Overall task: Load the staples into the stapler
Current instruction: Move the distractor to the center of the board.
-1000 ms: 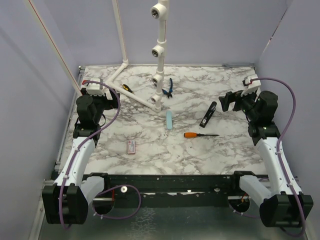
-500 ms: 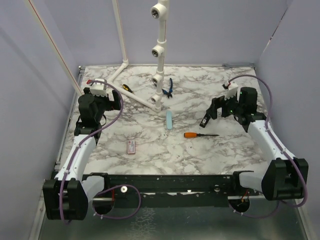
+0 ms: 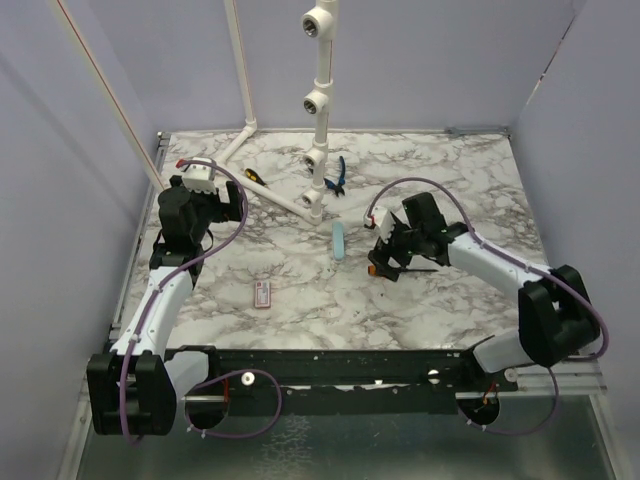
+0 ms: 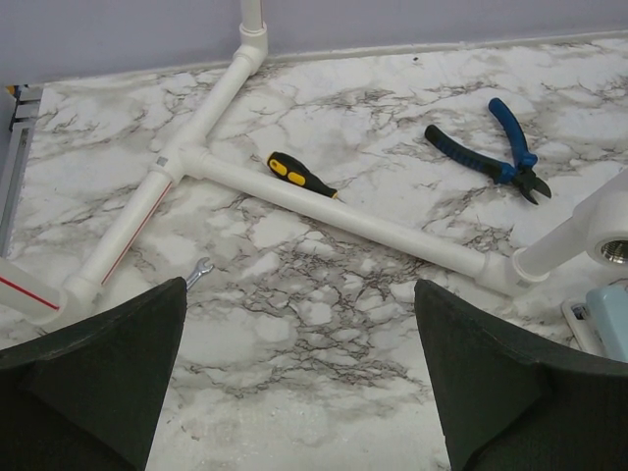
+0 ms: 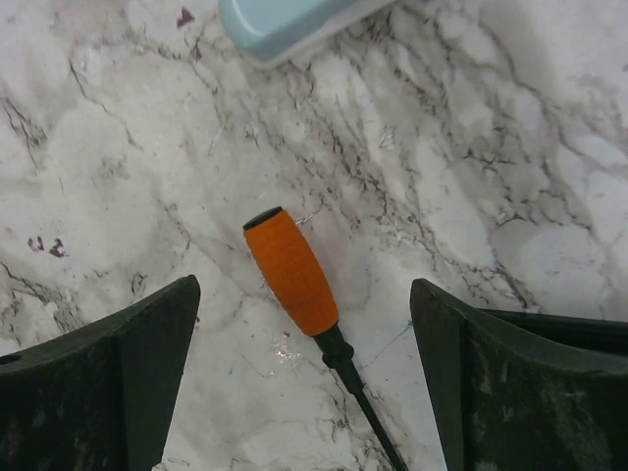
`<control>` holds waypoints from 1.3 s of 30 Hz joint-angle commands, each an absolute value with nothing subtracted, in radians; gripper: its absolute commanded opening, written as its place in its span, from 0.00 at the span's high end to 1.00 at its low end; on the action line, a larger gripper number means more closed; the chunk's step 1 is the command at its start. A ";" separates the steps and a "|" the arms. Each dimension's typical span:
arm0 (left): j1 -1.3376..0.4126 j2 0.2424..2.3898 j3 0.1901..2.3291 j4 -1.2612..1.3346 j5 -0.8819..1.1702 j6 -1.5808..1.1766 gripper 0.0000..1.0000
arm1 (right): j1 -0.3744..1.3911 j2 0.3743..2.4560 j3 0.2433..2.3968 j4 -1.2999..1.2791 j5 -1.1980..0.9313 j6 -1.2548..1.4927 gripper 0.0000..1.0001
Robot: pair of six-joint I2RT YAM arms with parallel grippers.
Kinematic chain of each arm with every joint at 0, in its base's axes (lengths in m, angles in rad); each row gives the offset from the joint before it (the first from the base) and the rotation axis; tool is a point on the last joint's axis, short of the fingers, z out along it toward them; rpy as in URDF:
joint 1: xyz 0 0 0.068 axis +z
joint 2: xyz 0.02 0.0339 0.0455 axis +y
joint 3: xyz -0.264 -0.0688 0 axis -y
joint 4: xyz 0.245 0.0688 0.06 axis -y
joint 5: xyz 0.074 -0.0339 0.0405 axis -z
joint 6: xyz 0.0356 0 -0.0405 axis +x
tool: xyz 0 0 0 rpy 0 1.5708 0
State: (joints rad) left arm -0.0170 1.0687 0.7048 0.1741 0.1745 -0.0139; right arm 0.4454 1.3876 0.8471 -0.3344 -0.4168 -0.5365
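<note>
Two white-shelled arms (image 3: 152,310), black joints (image 3: 175,215), purple cables (image 3: 238,210) looping behind left gripper (image 4: 299,334) and right gripper (image 5: 304,324), dark wedge-shaped fingers (image 4: 93,388).

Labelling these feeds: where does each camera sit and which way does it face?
Top: above and behind the robot, looking down on the table; left arm and right arm show.
Left wrist: looks toward the back wall, over pipes and pliers; left tool at bottom corners.
Right wrist: looks straight down at the orange screwdriver; right tool either side.
Top and right wrist share that screwdriver.
</note>
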 commanded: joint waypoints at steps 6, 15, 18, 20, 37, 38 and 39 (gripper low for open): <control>-0.009 1.067 0.718 0.161 0.215 -0.005 0.01 | 0.490 1.600 0.949 -0.434 -0.451 -0.656 0.15; -0.009 1.067 0.716 0.163 0.217 0.017 0.01 | 0.509 1.649 0.931 -0.449 -0.406 -0.684 0.46; -0.009 1.071 0.718 0.163 0.219 0.031 0.01 | 0.509 1.616 0.897 -0.467 -0.367 -0.720 0.63; -0.009 1.072 0.719 0.157 0.234 0.057 0.01 | 0.509 1.586 0.864 -0.478 -0.329 -0.749 0.75; -0.232 1.212 0.767 -0.614 0.266 0.780 0.01 | 0.474 1.416 0.713 -0.485 -0.255 -0.792 0.64; -0.263 1.229 0.768 -0.641 0.228 0.793 0.01 | 0.474 1.423 0.735 -0.491 -0.265 -0.778 0.60; -0.290 1.243 0.767 -0.665 0.214 0.809 0.01 | 0.474 1.428 0.749 -0.493 -0.272 -0.765 0.57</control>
State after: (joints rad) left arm -0.1802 1.1858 0.7410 -0.4633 0.3408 0.6891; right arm 0.4866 1.3922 0.6937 -0.4091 -0.2901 -0.8146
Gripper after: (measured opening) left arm 0.988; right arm 0.385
